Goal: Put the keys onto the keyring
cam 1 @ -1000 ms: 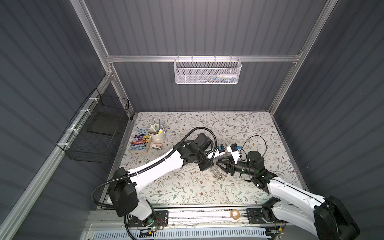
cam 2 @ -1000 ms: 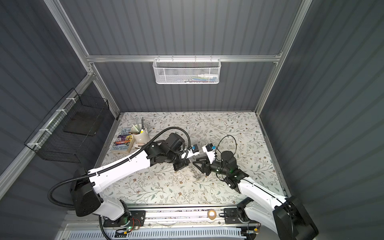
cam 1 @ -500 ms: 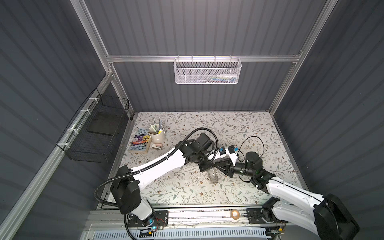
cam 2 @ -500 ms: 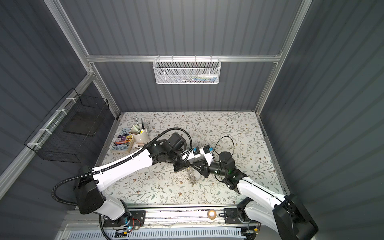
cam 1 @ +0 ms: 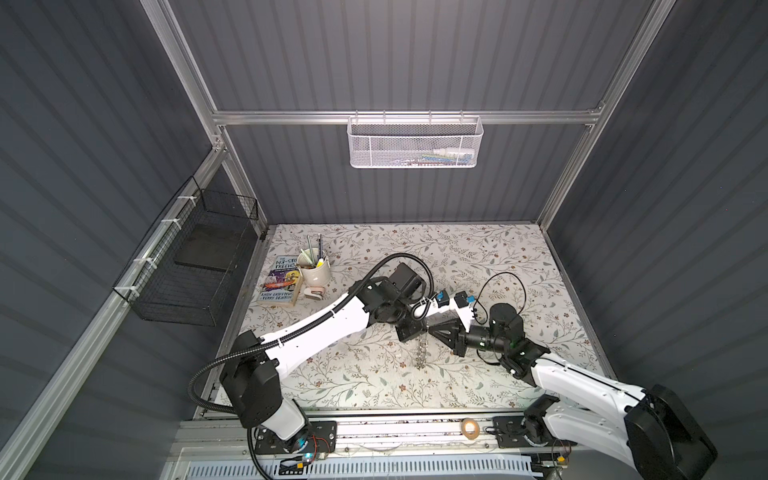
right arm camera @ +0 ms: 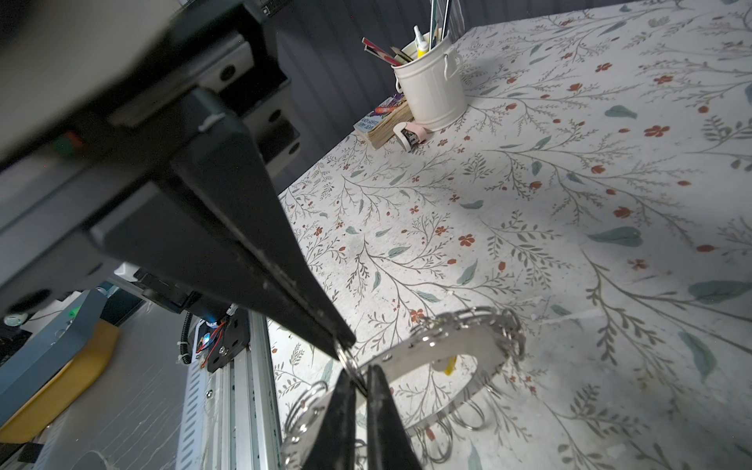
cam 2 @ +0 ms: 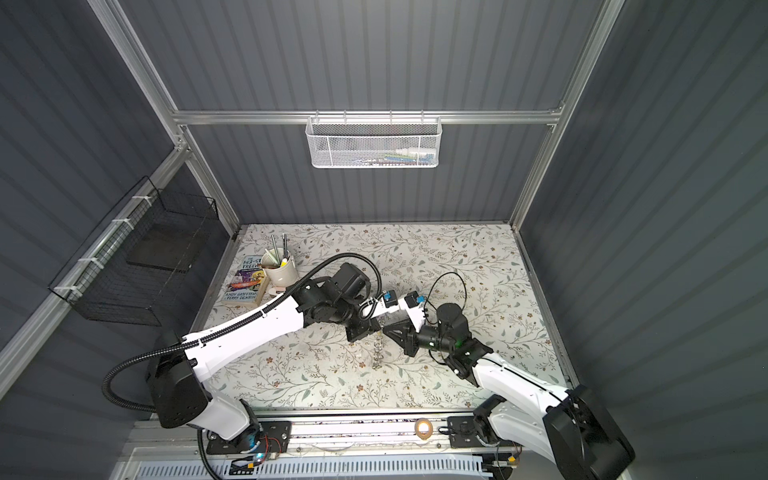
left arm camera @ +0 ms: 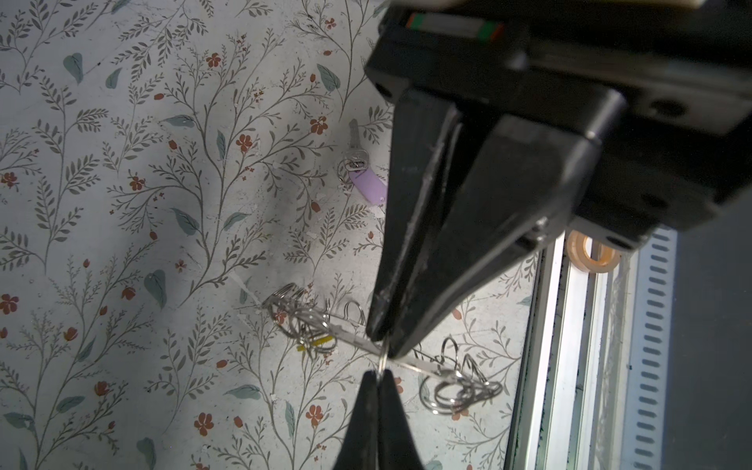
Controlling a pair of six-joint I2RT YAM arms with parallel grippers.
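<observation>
Our left claw (left arm camera: 378,378) and right claw (left arm camera: 385,341) both pinch one loop (left arm camera: 382,359) of the keyring (right arm camera: 443,346) tight. Next we should pull it open for the lilac key (left arm camera: 366,183).

A key (left arm camera: 357,156) lies on the table (left arm camera: 122,244) near the keyring (left arm camera: 350,335); the cup (cam 1: 315,272) stands right of the book (cam 1: 279,278).

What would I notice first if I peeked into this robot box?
Two black grippers meet tip to tip over the middle of the flowery table: the left gripper and the right gripper both pinch a wire loop of the shiny keyring, holding it on edge. A key with a lilac tag lies flat on the table nearby, and a white pot of pens stands at its back left.
</observation>
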